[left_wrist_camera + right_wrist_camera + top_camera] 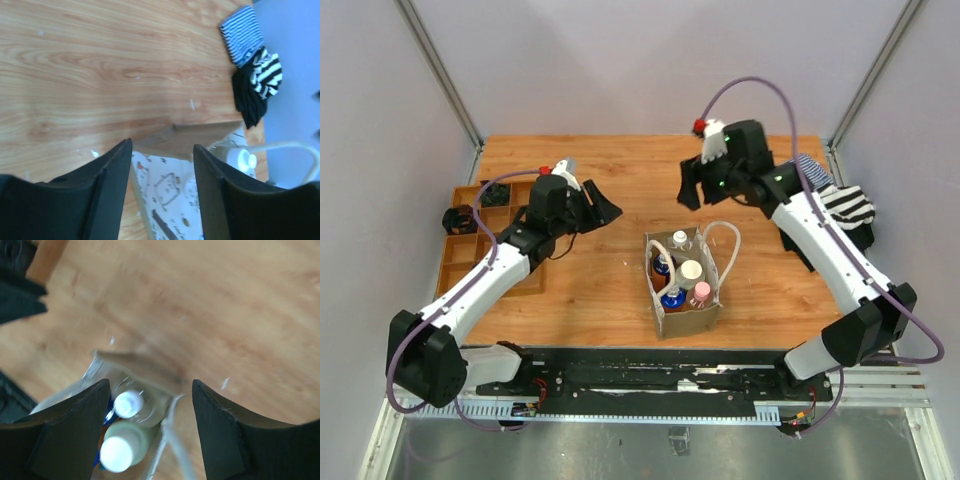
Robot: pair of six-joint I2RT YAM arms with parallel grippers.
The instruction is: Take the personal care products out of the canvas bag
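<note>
The tan canvas bag (pixel 688 320) stands upright at the table's middle front, its white handle (pixel 723 245) looping to the right. Inside stand a clear bottle with white cap (pixel 681 240), a cream bottle with wide white cap (pixel 691 272), orange bottles with blue tops (pixel 664 267) and a pink-capped one (pixel 701 291). My left gripper (pixel 603 210) is open and empty, left of the bag; its view shows the bag's printed side (pixel 170 190). My right gripper (pixel 692 185) is open and empty above and behind the bag, over the clear bottle (pixel 128 404) and cream bottle (pixel 116 452).
A brown wooden compartment tray (pixel 480 245) with small black coiled items (pixel 460 218) sits at the left edge. Striped folded cloths (pixel 840 200) lie at the back right, under the right arm, and show in the left wrist view (pixel 243 35).
</note>
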